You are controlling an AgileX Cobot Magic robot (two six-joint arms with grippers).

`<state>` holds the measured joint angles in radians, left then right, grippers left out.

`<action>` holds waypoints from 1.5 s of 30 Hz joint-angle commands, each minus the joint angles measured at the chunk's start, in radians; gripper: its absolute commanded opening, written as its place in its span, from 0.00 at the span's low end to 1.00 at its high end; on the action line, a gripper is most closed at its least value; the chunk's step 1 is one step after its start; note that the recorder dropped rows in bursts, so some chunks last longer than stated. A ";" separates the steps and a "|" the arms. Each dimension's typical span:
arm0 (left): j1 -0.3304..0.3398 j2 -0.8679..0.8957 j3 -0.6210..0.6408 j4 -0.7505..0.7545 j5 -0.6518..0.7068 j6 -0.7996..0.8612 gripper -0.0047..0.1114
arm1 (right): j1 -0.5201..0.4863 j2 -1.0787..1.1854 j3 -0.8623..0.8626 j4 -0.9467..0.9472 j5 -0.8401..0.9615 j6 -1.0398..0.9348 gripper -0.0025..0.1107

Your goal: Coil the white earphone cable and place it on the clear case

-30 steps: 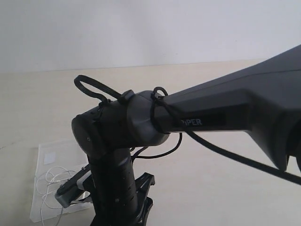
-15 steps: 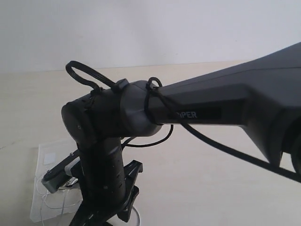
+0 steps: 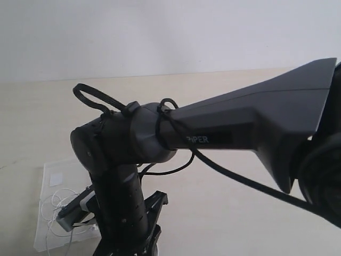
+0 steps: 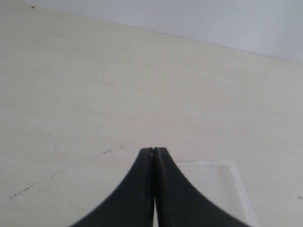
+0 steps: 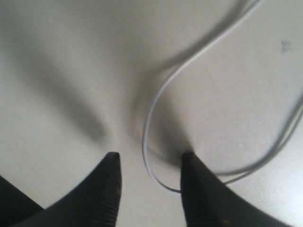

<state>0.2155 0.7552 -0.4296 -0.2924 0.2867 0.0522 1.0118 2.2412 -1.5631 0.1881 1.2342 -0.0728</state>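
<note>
Currently I am straddling a loop of the white earphone cable (image 5: 144,135) with the right gripper (image 5: 150,161), jaws parted, probably needing a centred pinch; left gripper (image 4: 154,152) idling closed.

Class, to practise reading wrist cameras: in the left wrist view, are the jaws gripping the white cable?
No, the jaws meet tip to tip with nothing between them.

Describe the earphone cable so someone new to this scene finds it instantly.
Start at the big black robot arm filling the exterior view; below its wrist, at lower left, lies the clear case. The white earphone cable lies in loose loops over it. Unlike the thick black robot cable, it is hair-thin and white.
</note>
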 commanded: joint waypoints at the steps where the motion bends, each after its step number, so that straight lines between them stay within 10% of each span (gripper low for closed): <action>1: -0.008 0.003 0.002 -0.002 -0.005 0.001 0.04 | 0.000 0.017 0.000 -0.011 -0.013 -0.017 0.08; 45: -0.008 -0.001 0.002 -0.002 -0.022 0.001 0.04 | -0.002 0.293 -0.728 -0.093 -0.229 0.022 0.13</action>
<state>0.2155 0.7552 -0.4296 -0.2924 0.2847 0.0522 1.0118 2.5406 -2.2806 0.1046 0.9983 -0.0533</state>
